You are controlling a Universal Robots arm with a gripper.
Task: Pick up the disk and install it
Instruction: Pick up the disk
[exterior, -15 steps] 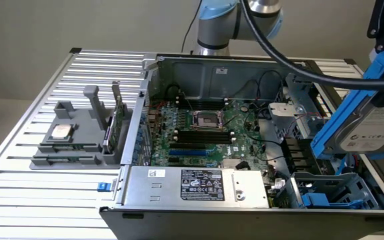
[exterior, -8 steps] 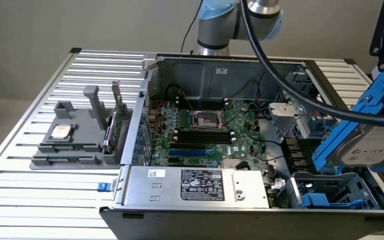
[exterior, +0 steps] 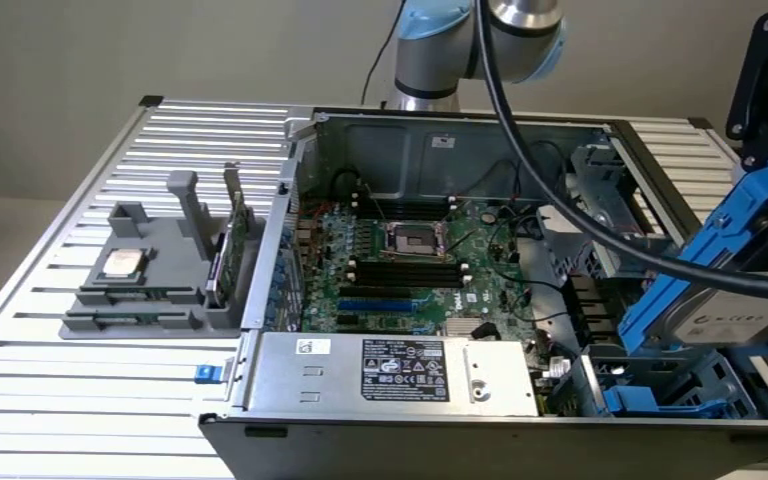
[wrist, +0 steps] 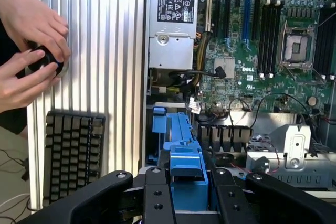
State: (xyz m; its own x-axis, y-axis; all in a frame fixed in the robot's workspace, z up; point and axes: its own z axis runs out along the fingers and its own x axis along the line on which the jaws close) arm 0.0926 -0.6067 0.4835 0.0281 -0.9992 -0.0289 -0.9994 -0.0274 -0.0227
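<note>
The pincer (wrist: 187,179) was clamped on the disk (exterior: 731,312), gripping one end of its blue frame (exterior: 698,265). The drive hung tilted above the computer case (exterior: 424,150), over the drive bay (exterior: 664,385) at the case's end on the exterior view's right. That slant probably suited sliding it into the bay.

Outside the case, on the exterior view's left, a grey stand (exterior: 117,320) on the counter (exterior: 77,420) held a silver chip (exterior: 123,264) flat and a green card (exterior: 233,240) upright, likely so each was easy to grasp. Inside the case lay the motherboard (wrist: 252,40), marked "DELL". The power supply (exterior: 398,375) along the case's near wall carried stickers printed too fine to read, and so was the disk's white label. Beside the case, a person's hands (wrist: 31,24) held a small black knob (wrist: 44,59), near a keyboard (wrist: 73,150).
</note>
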